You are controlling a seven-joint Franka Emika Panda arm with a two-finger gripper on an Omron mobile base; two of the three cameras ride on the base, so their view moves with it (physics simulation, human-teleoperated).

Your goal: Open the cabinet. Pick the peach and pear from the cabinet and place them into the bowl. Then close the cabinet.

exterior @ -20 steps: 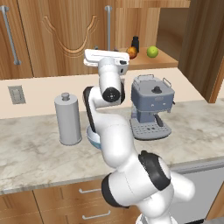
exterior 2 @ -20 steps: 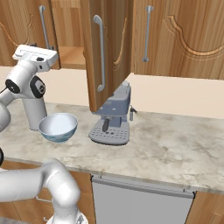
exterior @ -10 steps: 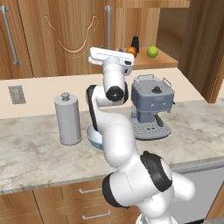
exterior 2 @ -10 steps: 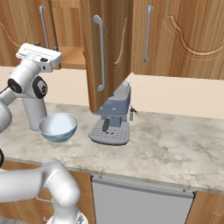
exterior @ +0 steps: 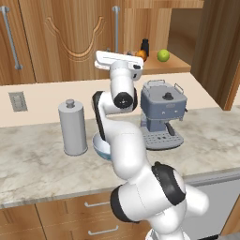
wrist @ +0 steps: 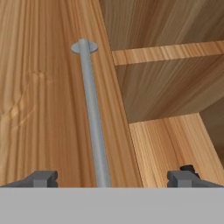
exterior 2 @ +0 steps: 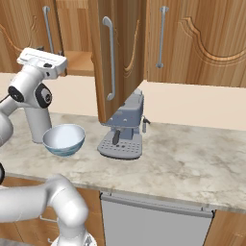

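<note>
**Q:** Claw status?

**Me:** My claw [wrist: 111, 177] is spread wide, nothing in it. In the hand view the two fingertips [wrist: 40, 178] straddle the long silver bar handle [wrist: 92, 122] of the shut left door [wrist: 39, 87], with bare shelf [wrist: 175, 144] just right of it. From the left base view the hand [exterior: 119, 63] is up at cabinet height, in front of that door's edge.

**Q:** Which step?

**Me:** My read: the cabinet [exterior: 70, 42] is half open. The right door [exterior 2: 117, 57] is swung out over the coffee machine [exterior 2: 122, 129]; the left one is shut. So either I'm lining up on the left handle or heading in for fruit (can't tell which from here).

**Q:** Where's the fruit?

**Me:** On the open shelf in the left base view: peach [exterior: 141, 55] just behind my hand, partly hidden, next to a small dark bottle [exterior: 145, 46]. Pear [exterior: 163, 55] is to its right, apart from it. Neither touched.

**Q:** Bowl?

**Me:** The bowl [exterior 2: 64, 139] is on the counter [exterior 2: 182, 158] below my arm, between the grey canister [exterior: 72, 126] and the coffee machine. Looks empty.

**Q:** Next move?

**Me:** If the handle, push forward and close on the bar. If the peach, shift right, clear of the door edge, and avoid the bottle.
</note>
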